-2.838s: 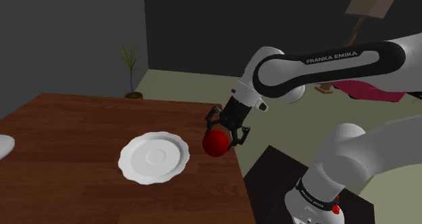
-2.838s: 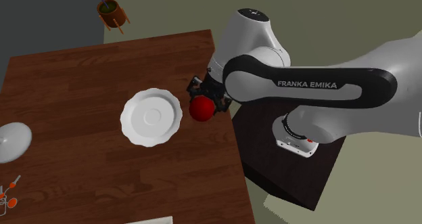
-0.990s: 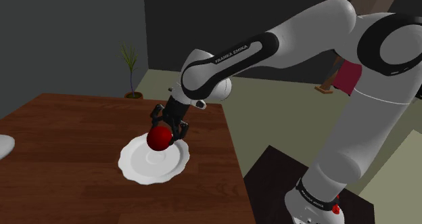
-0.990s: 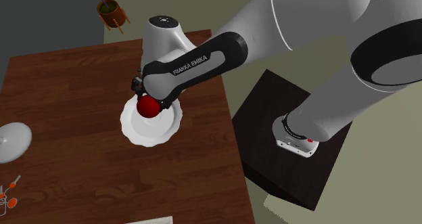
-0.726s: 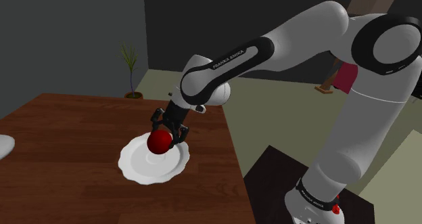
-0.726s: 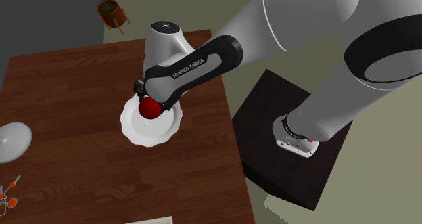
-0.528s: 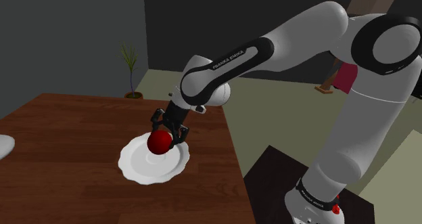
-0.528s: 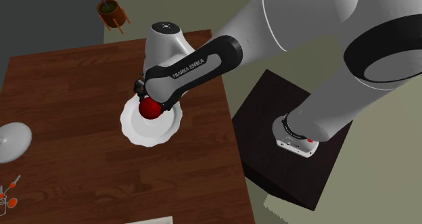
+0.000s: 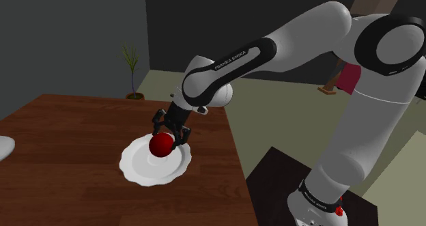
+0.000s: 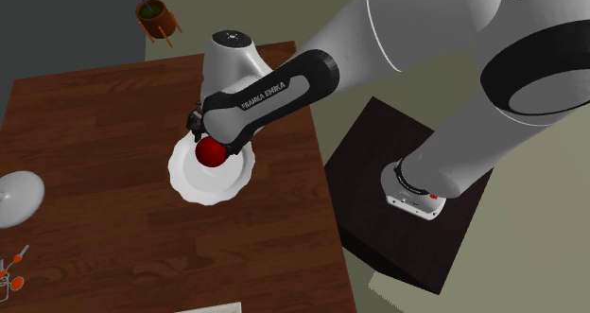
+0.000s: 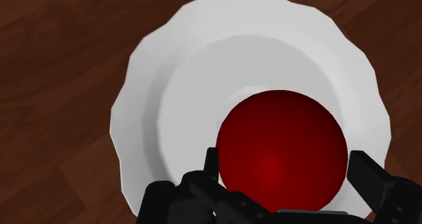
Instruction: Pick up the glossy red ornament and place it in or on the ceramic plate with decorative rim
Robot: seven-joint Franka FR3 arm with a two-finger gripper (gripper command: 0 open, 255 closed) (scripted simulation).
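The glossy red ball ornament (image 11: 280, 151) sits clasped at its sides between the 2 black fingers of the claw (image 9: 170, 130), so it lies straight ahead of the claw. Directly beyond it is the centre well of the white scallop-rimmed plate (image 11: 135, 114) on the dark wooden surface (image 9: 61, 156). Whether the ornament touches the plate, you cannot tell. Judge the release as straight down; a ball may roll.

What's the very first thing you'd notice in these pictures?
The shiny red ball grabs the eye, bright against the white wavy-edged plate beneath it on the dark brown table. Next comes the big white robot arm, bending down from the shoulder view's right with its black gripper at the ball.
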